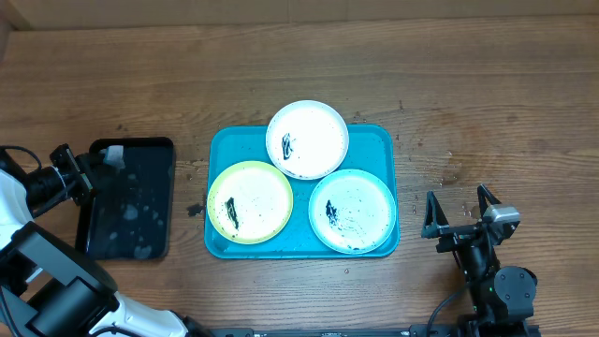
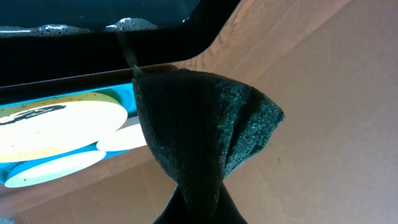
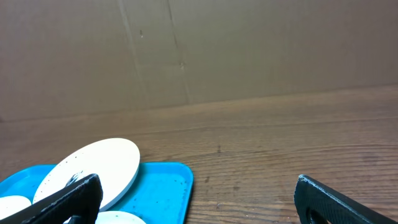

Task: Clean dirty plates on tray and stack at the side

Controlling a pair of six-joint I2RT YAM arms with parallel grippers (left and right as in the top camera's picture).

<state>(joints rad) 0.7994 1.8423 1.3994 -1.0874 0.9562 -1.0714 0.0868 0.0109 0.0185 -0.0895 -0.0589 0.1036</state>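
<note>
**Wooden tabletop, three smeared plates on the tray**

Brown wooden tabletop [image 1: 487, 84] below, cardboard wall behind in the right wrist view. At centre, turquoise tray [image 1: 374, 142], lying flat, bearing all three plates. Left of it and apart, smaller black tray [image 1: 140, 211], wet and dotted with suds. On the turquoise tray: white plate [image 1: 307, 139] at the far edge, overhanging the rim; yellow-green plate [image 1: 250, 201] nearer the robot on the left; light-blue plate [image 1: 352, 211] nearer on the right; black smears on each. Over the black tray's far left corner, left pincer [image 1: 101, 161] clenched on a dark green scouring pad [image 2: 205, 137], bunched at the grip. Right of the turquoise tray, right pincer [image 1: 457, 201] spread wide, grasping nothing.
</note>
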